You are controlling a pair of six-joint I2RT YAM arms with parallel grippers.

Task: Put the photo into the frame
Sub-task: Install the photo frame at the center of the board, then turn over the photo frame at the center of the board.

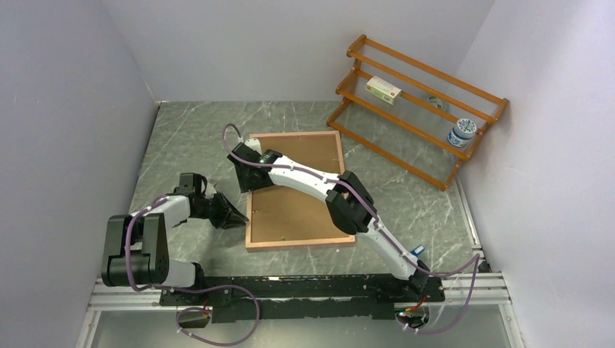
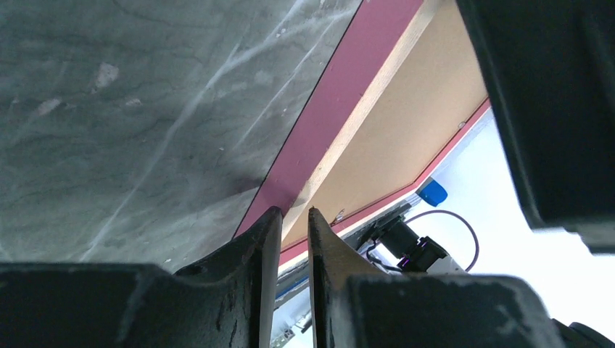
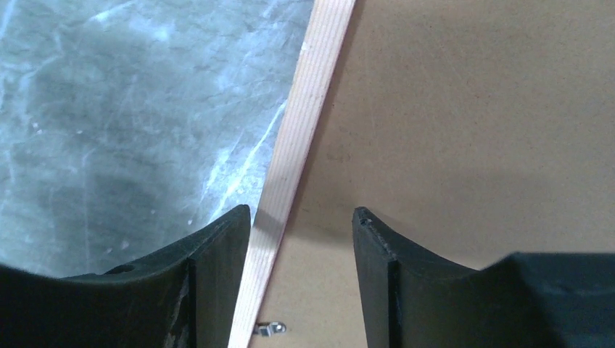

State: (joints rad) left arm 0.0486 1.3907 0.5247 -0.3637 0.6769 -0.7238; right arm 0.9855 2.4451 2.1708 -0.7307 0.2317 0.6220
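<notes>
Frame lies face-down in the middle of the marbled table, light wood back up, brown backing board sitting inside it. Right gripper hovers over the left rail, jaws well apart and straddling it: one finger above the table, the other above the board, gripping nothing. A small metal tab shows on the board just below. Left gripper is down low at the frame's left edge, fingers nearly together, only a slit between them. The pink side runs right up to the tips; whether they pinch it, I can't tell.
</notes>
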